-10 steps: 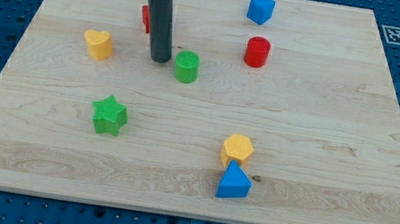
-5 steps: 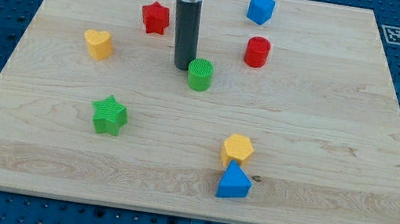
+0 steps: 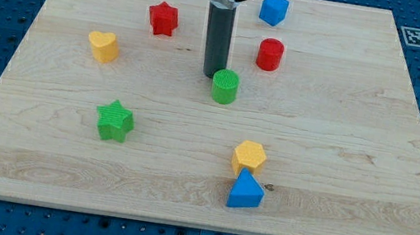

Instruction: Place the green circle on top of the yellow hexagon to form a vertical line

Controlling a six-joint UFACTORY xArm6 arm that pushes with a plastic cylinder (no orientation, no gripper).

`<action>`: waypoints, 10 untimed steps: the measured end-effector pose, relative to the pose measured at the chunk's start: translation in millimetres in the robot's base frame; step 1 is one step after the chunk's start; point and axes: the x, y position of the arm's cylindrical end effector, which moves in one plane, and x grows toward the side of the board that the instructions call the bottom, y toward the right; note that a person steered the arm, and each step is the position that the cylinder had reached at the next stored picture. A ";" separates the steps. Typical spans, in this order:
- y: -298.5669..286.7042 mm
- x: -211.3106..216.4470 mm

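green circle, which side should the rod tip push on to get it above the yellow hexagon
Press on the upper-left side of the green circle, where my tip already sits. The yellow hexagon lies toward the view's bottom right, so the circle needs driving down and right. Its round wall can slip sideways, so keep the contact centred.

The arm came down from the view's top edge, where only its broad dark collar showed, cut off by the frame. From that collar a straight dark rod (image 3: 219, 40) hung upright, neither leaning to the view's left nor right. My tip (image 3: 213, 74) sat at the rod's lower end, down at the height of the surface, a little above the view's centre.
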 end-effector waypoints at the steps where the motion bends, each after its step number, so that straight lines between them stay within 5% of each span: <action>1: 0.6 5.8; 10: 35.1 77.4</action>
